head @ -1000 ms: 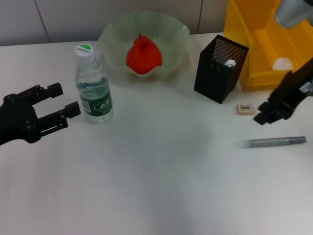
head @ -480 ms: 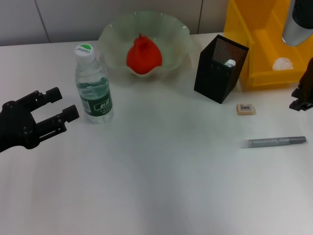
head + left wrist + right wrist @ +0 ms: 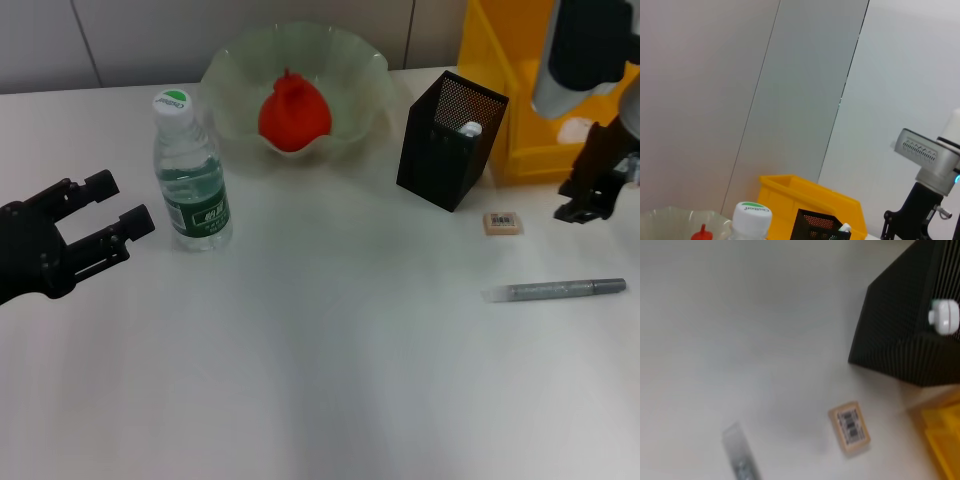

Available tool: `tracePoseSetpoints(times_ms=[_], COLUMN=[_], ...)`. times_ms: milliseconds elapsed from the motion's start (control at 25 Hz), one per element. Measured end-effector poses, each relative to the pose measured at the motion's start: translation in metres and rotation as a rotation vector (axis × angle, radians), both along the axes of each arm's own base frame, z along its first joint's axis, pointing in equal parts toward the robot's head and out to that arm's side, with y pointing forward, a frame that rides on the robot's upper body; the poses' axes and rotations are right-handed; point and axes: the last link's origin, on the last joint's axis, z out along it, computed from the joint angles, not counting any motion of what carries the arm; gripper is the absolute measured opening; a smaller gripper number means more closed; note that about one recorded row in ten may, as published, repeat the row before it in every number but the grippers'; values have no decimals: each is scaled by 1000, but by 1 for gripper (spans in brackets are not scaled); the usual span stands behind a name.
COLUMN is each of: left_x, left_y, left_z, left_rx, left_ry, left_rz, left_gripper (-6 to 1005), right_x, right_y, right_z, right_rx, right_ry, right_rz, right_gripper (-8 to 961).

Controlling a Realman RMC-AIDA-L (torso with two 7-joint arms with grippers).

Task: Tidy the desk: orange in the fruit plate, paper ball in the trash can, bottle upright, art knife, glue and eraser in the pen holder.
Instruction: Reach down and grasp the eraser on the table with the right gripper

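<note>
Head view, right gripper [image 3: 583, 208] back nearer eraser [image 3: 502, 222]

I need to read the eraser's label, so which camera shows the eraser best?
The right wrist view: the eraser lies flat, barcode label up, unobstructed, apart from the pen holder. The head view shows it farther off, lying on the desk between the holder and the right gripper. The left wrist view misses it.

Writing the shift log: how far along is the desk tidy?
Done: orange in the fruit plate, bottle upright, paper ball in the trash can, a white-capped item in the pen holder. In hand: nothing; right gripper hovers beside the eraser. Left: eraser and art knife on the desk. Left gripper open, idle.
</note>
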Motion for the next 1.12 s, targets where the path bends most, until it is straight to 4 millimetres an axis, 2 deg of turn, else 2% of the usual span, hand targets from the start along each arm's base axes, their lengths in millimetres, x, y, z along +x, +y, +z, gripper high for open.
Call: tracePoseSetpoints(times_ms=[120,640,840,1120], left_x=[0,0,-1,-3], left_y=[2,5,6,6], left_z=[0,-1,-2,-2], left_rx=[8,21,24,27], left_ry=[13,14,13,8], left_rz=[-6,7,19,30], left_gripper=[739,739,739,739], right_x=[6,2,9,3], right_y=[4,18,19,16], right_z=[-13,-23,-32,-40], right_rx=[23,31,18,0], right_ry=[16,12,23,53], right_rz=[62,133,129,123], right_gripper=[268,266,265,262])
